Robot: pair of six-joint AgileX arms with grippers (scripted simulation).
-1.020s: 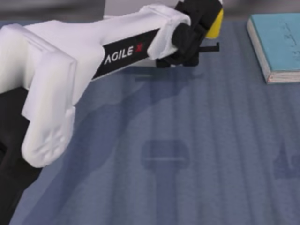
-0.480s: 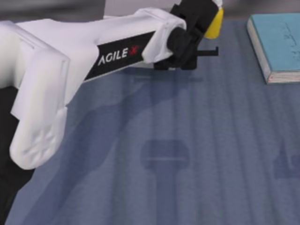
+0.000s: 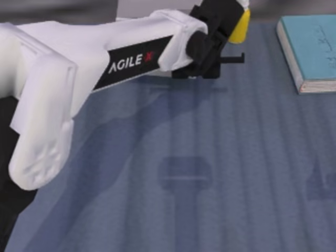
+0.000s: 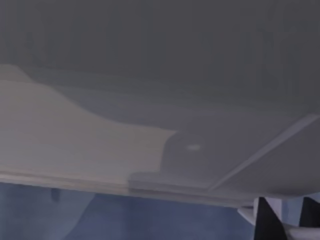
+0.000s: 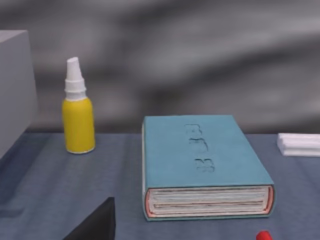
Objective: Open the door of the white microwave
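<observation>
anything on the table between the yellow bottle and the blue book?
Nothing: in the right wrist view only bare blue table separates the yellow bottle from the blue book.

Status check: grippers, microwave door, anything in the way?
Left gripper at the white microwave, table's far edge. Right arm out of top view. Door state unclear. Yellow bottle and light-blue book stand nearby.

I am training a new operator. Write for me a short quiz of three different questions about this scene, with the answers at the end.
1. True or false: the book lies flat and shut on the table.
2. The bottle body is: A red, B yellow, C green.
3. Fill in: the arm reaching to the white microwave at the table's far edge is my ____ arm.

Key: 1 true; 2 B; 3 left.
</observation>
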